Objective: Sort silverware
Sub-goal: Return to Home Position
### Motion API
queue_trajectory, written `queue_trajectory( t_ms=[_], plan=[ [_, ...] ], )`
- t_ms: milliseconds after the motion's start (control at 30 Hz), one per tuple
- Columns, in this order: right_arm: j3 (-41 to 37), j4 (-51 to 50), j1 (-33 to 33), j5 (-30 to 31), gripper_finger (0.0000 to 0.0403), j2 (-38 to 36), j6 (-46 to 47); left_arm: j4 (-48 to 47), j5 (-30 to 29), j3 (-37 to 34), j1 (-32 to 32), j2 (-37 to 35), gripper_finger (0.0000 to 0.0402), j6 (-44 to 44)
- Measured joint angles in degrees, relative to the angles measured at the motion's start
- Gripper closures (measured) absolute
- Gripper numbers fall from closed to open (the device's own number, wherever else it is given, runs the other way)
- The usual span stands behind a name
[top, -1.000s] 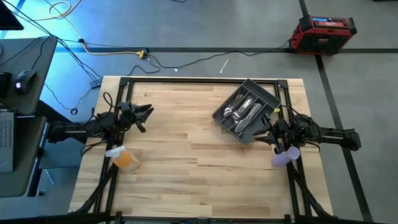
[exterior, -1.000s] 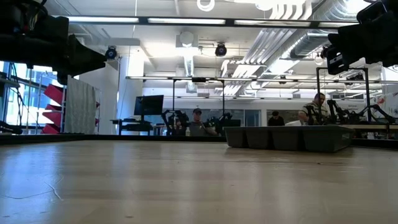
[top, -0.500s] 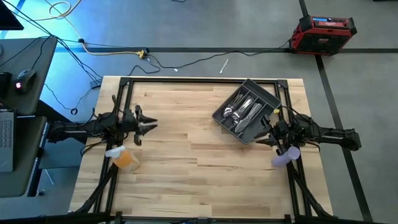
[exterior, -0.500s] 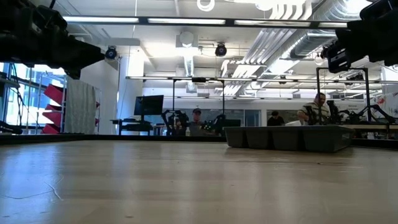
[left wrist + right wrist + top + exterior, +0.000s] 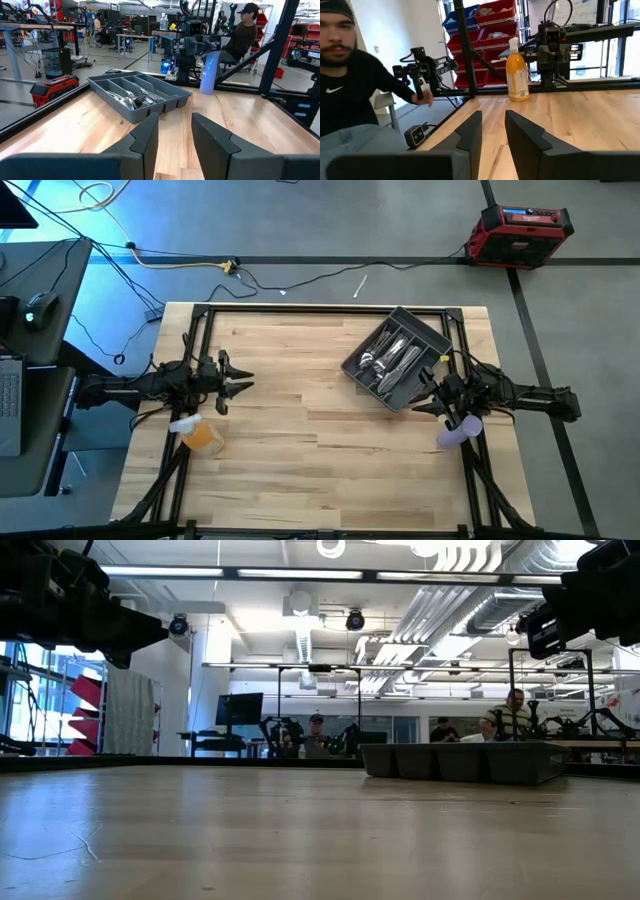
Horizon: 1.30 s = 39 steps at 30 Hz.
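The shiny silver metal silverware [image 5: 392, 362] is gathered in the dark grey compartmented plastic tray [image 5: 428, 336]. The left gripper [image 5: 242, 383] and right gripper [image 5: 418, 404] are held with fingers released, near opposite tabletop [image 5: 300, 430] edges.

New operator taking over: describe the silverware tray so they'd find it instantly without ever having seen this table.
On the wooden table, look just ahead of the right end effector. A dark grey tray sits there at an angle, with silverware in its slots. It is low, flat and divided, unlike the upright orange bottle and purple bottle.
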Motion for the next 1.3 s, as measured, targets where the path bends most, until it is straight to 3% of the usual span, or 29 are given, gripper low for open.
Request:
queue_trajectory(
  t_ms=[200,367,500,1300],
  plan=[
    [0.0,0.0,0.0,0.1,0.0329,0.0,-1.7,0.0,0.0,0.0,0.0,0.0,0.0305,0.0],
    [0.0,0.0,0.0,0.5,0.0329,0.0,-19.9,0.0,0.0,0.0,0.0,0.0,0.0305,0.0],
    [0.0,0.0,0.0,0.5,0.0329,0.0,-28.0,0.0,0.0,0.0,0.0,0.0,0.0305,0.0],
    [0.0,0.0,0.0,0.5,0.0329,0.0,-28.2,0.0,-0.1,0.0,0.0,0.0,0.0305,0.0]
  ],
)
